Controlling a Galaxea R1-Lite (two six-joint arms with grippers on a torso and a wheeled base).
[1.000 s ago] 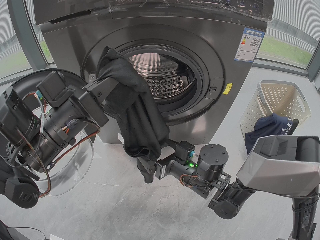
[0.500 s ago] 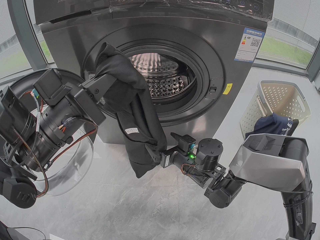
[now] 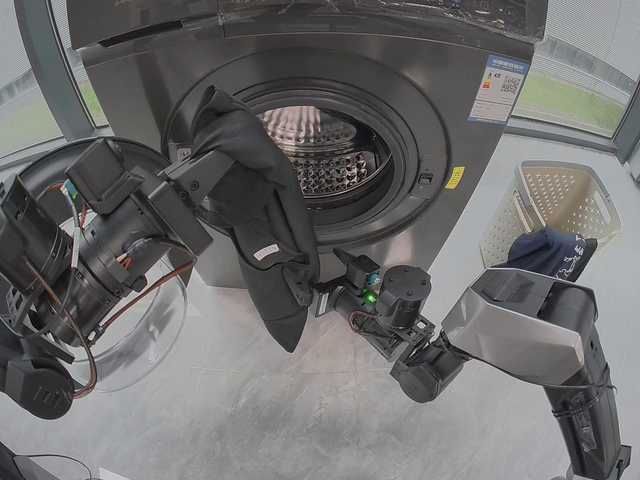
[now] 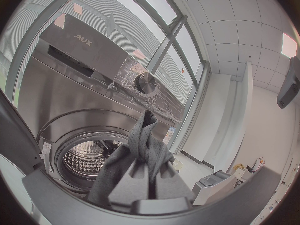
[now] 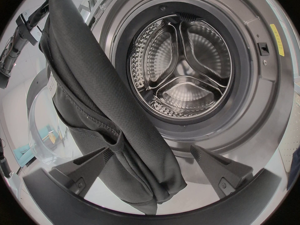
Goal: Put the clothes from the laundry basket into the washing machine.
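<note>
Nearest, the right claw (image 3: 308, 296) is being held wide open at the low end of the black cloth (image 3: 273, 221), with the cloth hanging across one finger (image 5: 90, 164) and nothing being squeezed. A little farther left, the top of the cloth is being pinched tight by the left claw (image 3: 223, 161), high by the left side of the shiny drum (image 3: 327, 155). Behind, the drum of the washing machine (image 3: 427, 81) is being shown bare, with the glass door (image 3: 133, 328) swung open on the left. To do this step well, the low end is probably best being pushed up and in by the right claw while the top is being carried into the drum, so no part is being left dangling outside. Far right, a blue cloth (image 3: 543, 251) is being kept in the laundry basket (image 3: 567, 171). From the head, the left claw's tips are being hidden by folds, and the basket's low part is being blocked by the right arm (image 3: 527, 321), so more clothes there cannot be told
</note>
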